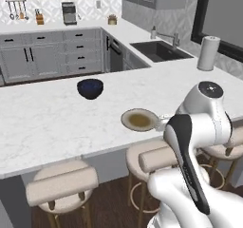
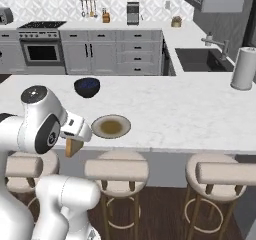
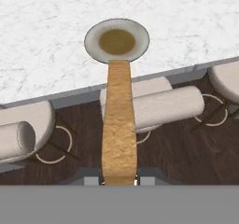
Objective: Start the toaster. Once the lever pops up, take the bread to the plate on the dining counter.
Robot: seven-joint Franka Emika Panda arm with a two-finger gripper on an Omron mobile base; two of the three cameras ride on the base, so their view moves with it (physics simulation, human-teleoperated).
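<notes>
My gripper (image 3: 119, 181) is shut on the bread (image 3: 119, 125), a thin golden-brown slice that stretches away from the fingers, edge-on to the hand view. Its far end only overlaps the near rim of the tan plate (image 3: 116, 41) in that view, still short of the plate itself. In the right base view the gripper (image 2: 74, 143) holds the bread (image 2: 73, 148) just off the front edge of the dining counter (image 2: 175, 114), left of the plate (image 2: 111, 126). The plate (image 1: 138, 120) lies bare near that edge. I cannot pick out the toaster.
A dark blue bowl (image 1: 90, 88) stands on the counter behind the plate. Round padded stools (image 2: 117, 169) line the counter's front edge, below the gripper. A paper towel roll (image 2: 243, 68) stands at the right, near the sink (image 1: 160, 50).
</notes>
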